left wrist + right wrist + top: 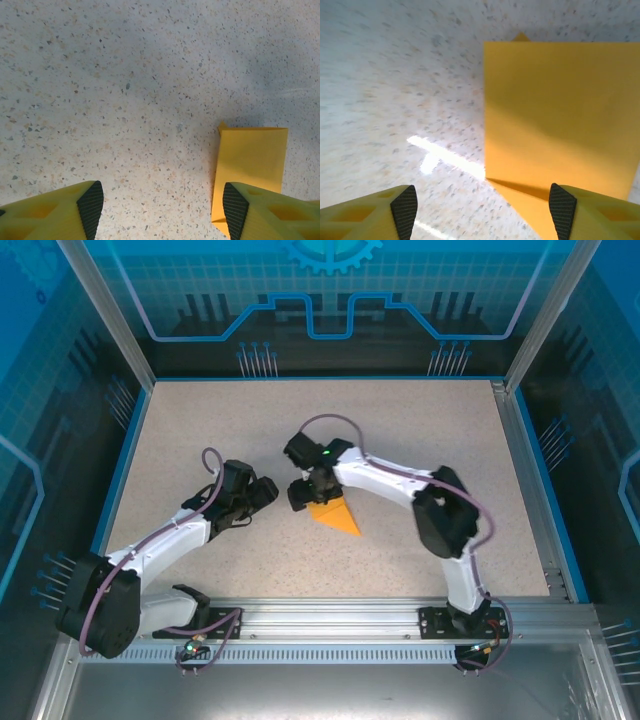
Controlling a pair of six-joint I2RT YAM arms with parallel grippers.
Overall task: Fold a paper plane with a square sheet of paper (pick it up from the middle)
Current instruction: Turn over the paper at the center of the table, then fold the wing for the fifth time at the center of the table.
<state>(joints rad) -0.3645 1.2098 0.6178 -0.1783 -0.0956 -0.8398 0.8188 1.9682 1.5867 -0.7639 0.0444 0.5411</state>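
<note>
The square sheet of paper (336, 516) is folded into a pointed orange wedge and lies on the speckled table near the middle. My right gripper (304, 491) hovers at its upper left end. In the right wrist view that gripper (483, 212) is open over the paper (555, 115). The paper's left edge runs between the fingers, and a raised fold casts a shadow near the right pad (563, 212). My left gripper (263, 491) stands just left of the paper. It (162, 210) is open over bare table, with the paper (250, 160) passing under its right pad (234, 210).
The speckled table (200, 440) is ringed by a blue rim and aluminium posts, with transparent blue walls behind. A metal rail (330, 615) carrying the arm bases runs along the near edge. Bare table surface spreads to the far side and both sides.
</note>
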